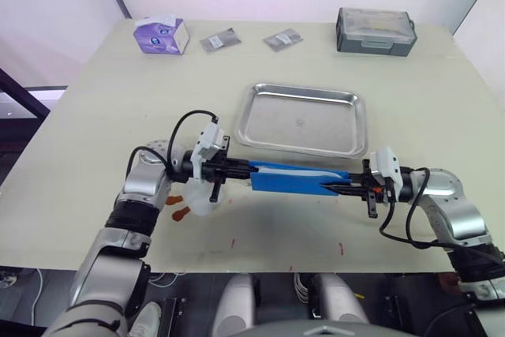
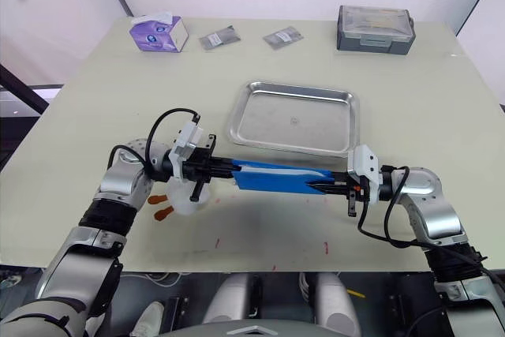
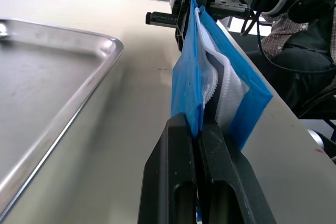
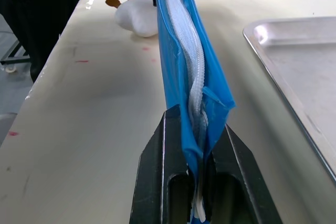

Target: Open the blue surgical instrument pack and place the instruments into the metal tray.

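Two pincers, left (image 1: 237, 168) and right (image 1: 341, 188), each clamp one end of the pack (image 1: 292, 178) above the desk (image 1: 95, 116); keep both clamps firm, spread the flaps evenly beside the tray (image 1: 302, 119).

A pale cream table (image 1: 95, 116) carries everything. The metal tray (image 1: 302, 119) lies flat on it, just beyond the fingers (image 1: 237, 168) of both arms. Well beyond them, along the far edge, sit a purple tissue box (image 1: 161, 35), two small grey packets (image 1: 220, 40) (image 1: 282, 39) and a grey lidded box (image 1: 375, 31). A small white object (image 1: 199, 200) with orange bits rests beneath the left fingers. Small red marks (image 1: 341, 249) dot the near edge.
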